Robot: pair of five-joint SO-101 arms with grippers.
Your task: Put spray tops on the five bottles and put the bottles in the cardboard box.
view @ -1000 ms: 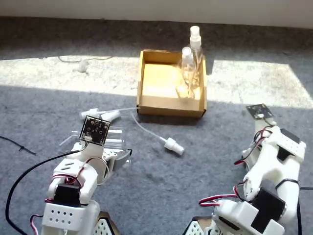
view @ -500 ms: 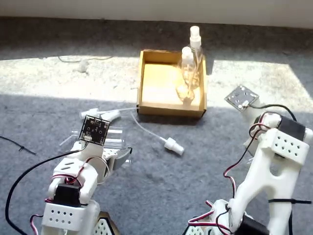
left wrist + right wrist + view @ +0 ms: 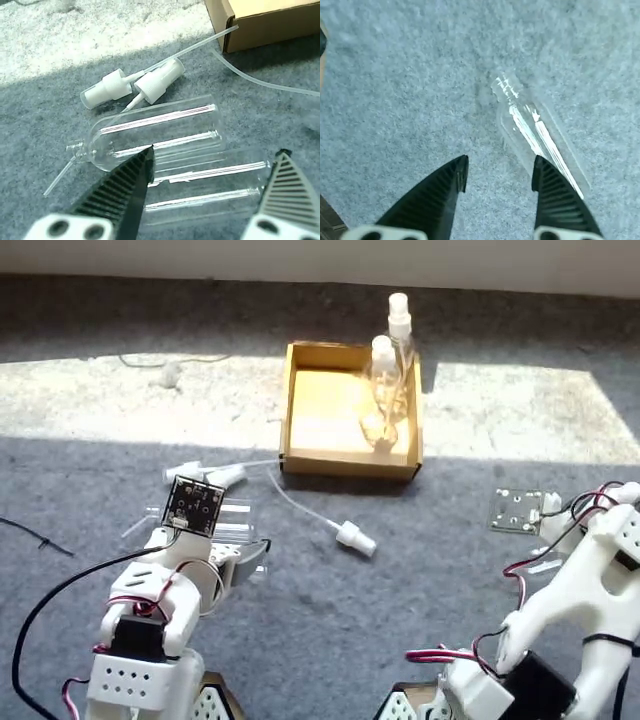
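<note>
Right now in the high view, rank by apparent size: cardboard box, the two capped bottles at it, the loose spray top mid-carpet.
1. cardboard box
2. near capped bottle and far capped bottle: they look alike, so I won't rank one over the other
3. loose spray top, smallest

Grey carpet (image 3: 420,570), cardboard box (image 3: 350,468), 3 clear bottles (image 3: 160,125) lying flat, 3 loose spray tops (image 3: 356,537)

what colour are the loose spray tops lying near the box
White. The spray tops show best in the left wrist view.
</note>
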